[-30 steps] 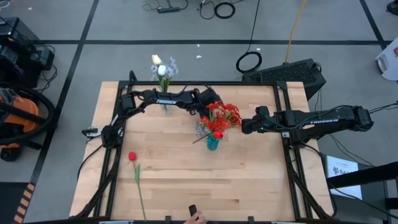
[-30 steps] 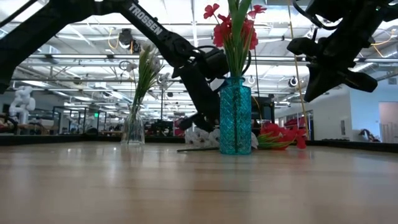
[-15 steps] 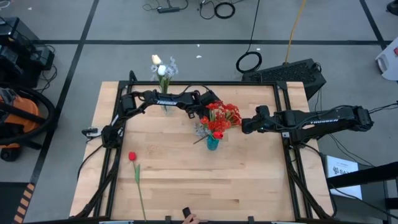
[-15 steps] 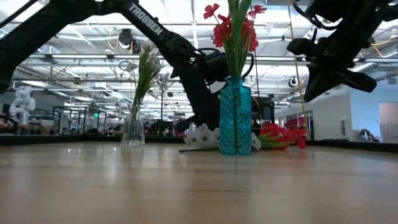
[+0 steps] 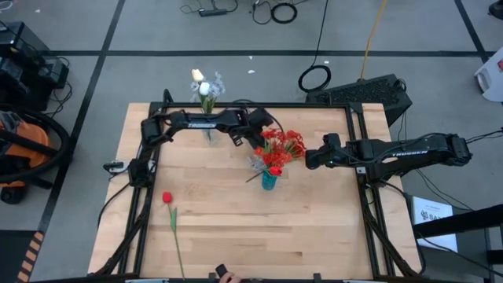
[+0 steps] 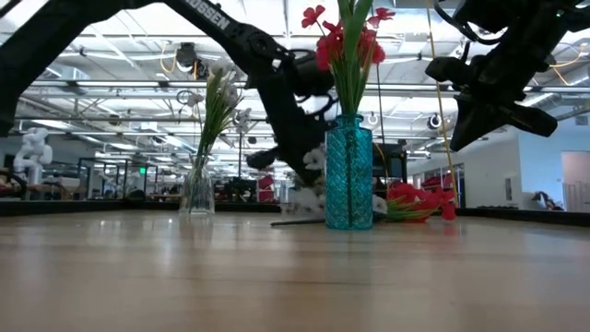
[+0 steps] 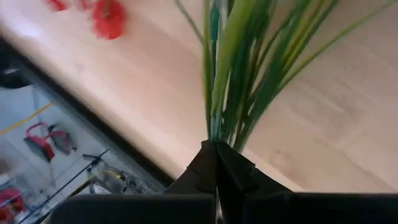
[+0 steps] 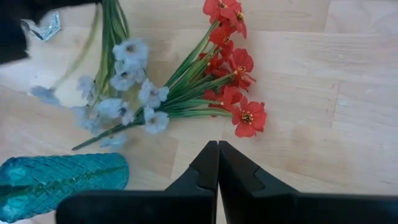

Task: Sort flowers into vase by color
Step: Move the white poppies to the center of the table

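Note:
A pale bluish-white sprig (image 8: 124, 93) and a red cluster (image 8: 231, 93) lie side by side on the table, behind the teal vase (image 6: 348, 171). That vase holds red flowers (image 5: 275, 161). My left gripper (image 7: 216, 149) is shut on the sprig's green stems, just above the table beside the teal vase (image 5: 269, 181). My right gripper (image 8: 217, 149) is shut and holds nothing; it hovers to the right of the red cluster (image 5: 289, 143). A clear vase (image 6: 197, 189) at the far left holds white flowers (image 5: 201, 79). One red flower (image 5: 167, 198) lies flat near the table's left front. My left gripper pinches the sprig's bundle of green stems and leaves (image 7: 214, 134) between its two shut fingers. The stems fan out from the fingertips. In the low view the fingers (image 6: 300, 161) slant down from above, and pale blossoms (image 6: 304, 198) hang down to the table.
The teal vase stands close to the held sprig, on its near side. Both arms reach in over the far half of the table. A person's hand (image 5: 224, 275) shows at the near edge. Bare wood lies across the near and right parts.
My left gripper has shut on the sprig's stems and risen from the table, drawing back a little toward the table's far left. The stem end has come up with it, while the lower blossoms stay down behind the teal vase.

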